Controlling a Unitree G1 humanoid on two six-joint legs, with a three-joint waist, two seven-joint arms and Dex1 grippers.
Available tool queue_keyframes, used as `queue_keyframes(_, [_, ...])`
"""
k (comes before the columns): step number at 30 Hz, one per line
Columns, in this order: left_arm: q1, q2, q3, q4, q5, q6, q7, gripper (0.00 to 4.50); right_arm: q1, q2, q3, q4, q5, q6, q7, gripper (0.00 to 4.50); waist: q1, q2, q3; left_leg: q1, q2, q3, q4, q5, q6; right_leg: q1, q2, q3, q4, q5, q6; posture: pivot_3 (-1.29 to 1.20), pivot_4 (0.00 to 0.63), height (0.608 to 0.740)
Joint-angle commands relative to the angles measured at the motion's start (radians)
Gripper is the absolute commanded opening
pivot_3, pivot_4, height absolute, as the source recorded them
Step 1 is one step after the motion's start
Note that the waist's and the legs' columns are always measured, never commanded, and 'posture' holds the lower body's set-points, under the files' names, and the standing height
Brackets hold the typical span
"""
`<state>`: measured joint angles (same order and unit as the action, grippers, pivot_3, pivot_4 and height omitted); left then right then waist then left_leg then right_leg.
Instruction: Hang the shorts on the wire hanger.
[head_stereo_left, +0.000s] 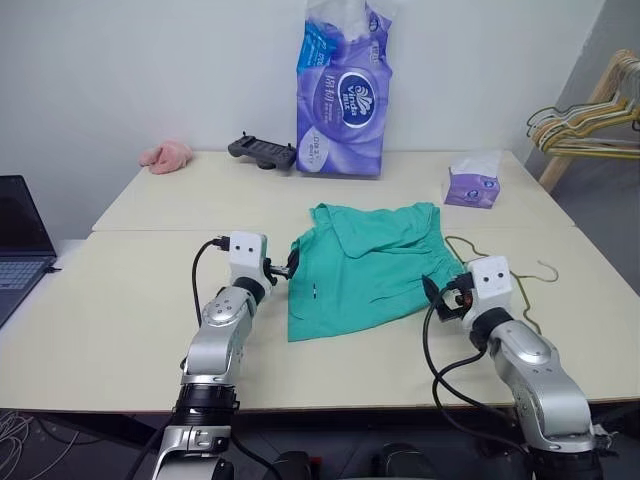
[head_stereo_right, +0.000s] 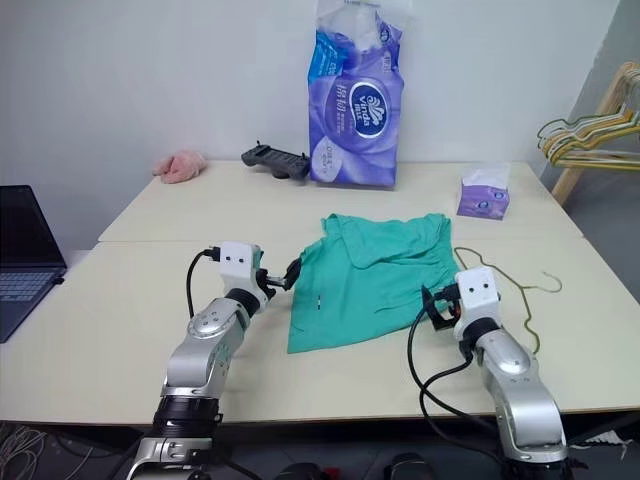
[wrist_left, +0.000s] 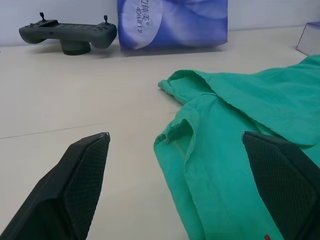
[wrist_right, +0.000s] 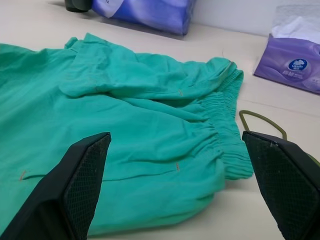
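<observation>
While both my grippers, left and right, hover wide and empty, the shorts lie flat between them on the table, hanger beside their waistband.

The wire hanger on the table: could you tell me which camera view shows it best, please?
The right eye view shows the wire hanger best: its hook and most of its wire lie visible on the table beside the shorts, behind the right gripper. The left eye view shows much the same. The right wrist view catches one curved bit.
</observation>
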<state>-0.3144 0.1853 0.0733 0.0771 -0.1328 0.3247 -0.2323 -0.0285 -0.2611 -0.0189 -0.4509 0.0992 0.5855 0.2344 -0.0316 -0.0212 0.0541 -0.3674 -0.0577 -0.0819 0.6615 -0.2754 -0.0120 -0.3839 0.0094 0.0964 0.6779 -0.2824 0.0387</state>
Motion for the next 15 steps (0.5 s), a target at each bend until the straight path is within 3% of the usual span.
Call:
queue_keyframes(1, [-0.020, 0.016, -0.004, -0.049, 0.034, -0.028, 0.027, 4.50, -0.023, 0.008, 0.001, -0.016, -0.003, -0.031, -0.010, 4.49, 0.000, -0.001, 0.002, 0.000, 0.000, 0.000, 0.000, 0.000, 0.000, 0.000, 0.000, 0.000, 0.000, 0.000, 0.000, -0.02, 0.040, 0.740])
queue_keyframes(15, [-0.018, 0.005, 0.006, -0.061, -0.001, -0.029, -0.001, 4.50, -0.018, 0.000, -0.015, -0.004, -0.011, -0.064, -0.026, 4.49, 0.001, -0.002, 0.003, 0.000, 0.000, 0.000, 0.000, 0.000, 0.000, 0.000, -0.001, 0.000, 0.000, 0.000, 0.000, -0.02, 0.016, 0.740])
